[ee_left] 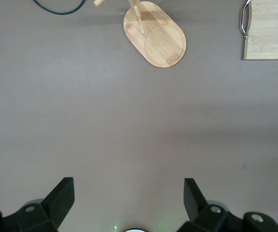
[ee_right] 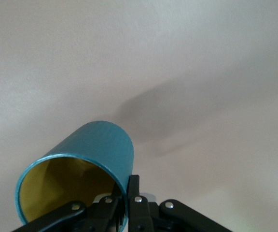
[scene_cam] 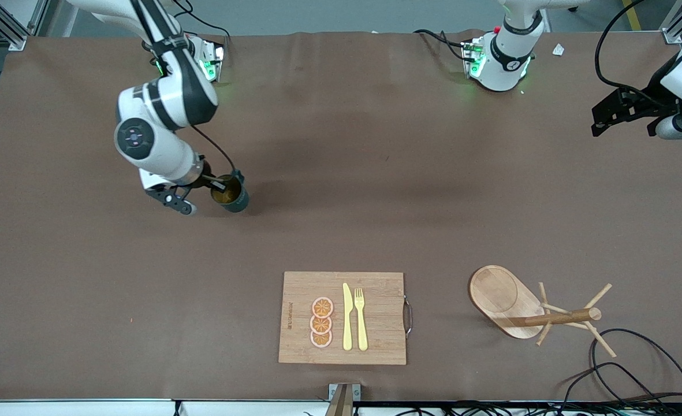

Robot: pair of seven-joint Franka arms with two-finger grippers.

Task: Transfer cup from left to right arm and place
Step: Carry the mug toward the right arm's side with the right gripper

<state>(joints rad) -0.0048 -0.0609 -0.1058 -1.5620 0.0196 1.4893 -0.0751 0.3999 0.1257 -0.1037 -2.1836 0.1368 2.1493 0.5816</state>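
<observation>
My right gripper point(scene_cam: 220, 186) is clamped on the rim of the small dark teal cup point(scene_cam: 232, 195) with a yellowish-tan inside, holding it tilted over the brown table point(scene_cam: 375, 173) toward the right arm's end. Nothing shows inside the cup. My left gripper point(ee_left: 129, 195) waits with its fingers point(ee_left: 62, 195) spread apart, holding nothing, over bare table. The bamboo cutting board point(scene_cam: 342, 318) carries three orange slices point(scene_cam: 321, 322), a yellow knife point(scene_cam: 347, 316) and a yellow fork point(scene_cam: 361, 318).

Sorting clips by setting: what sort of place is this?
Likely a robotics lab: two bench-mounted arms, a brown mat-covered table with aluminium framing, and staged kitchen props, a cutting board and the cup.
</observation>
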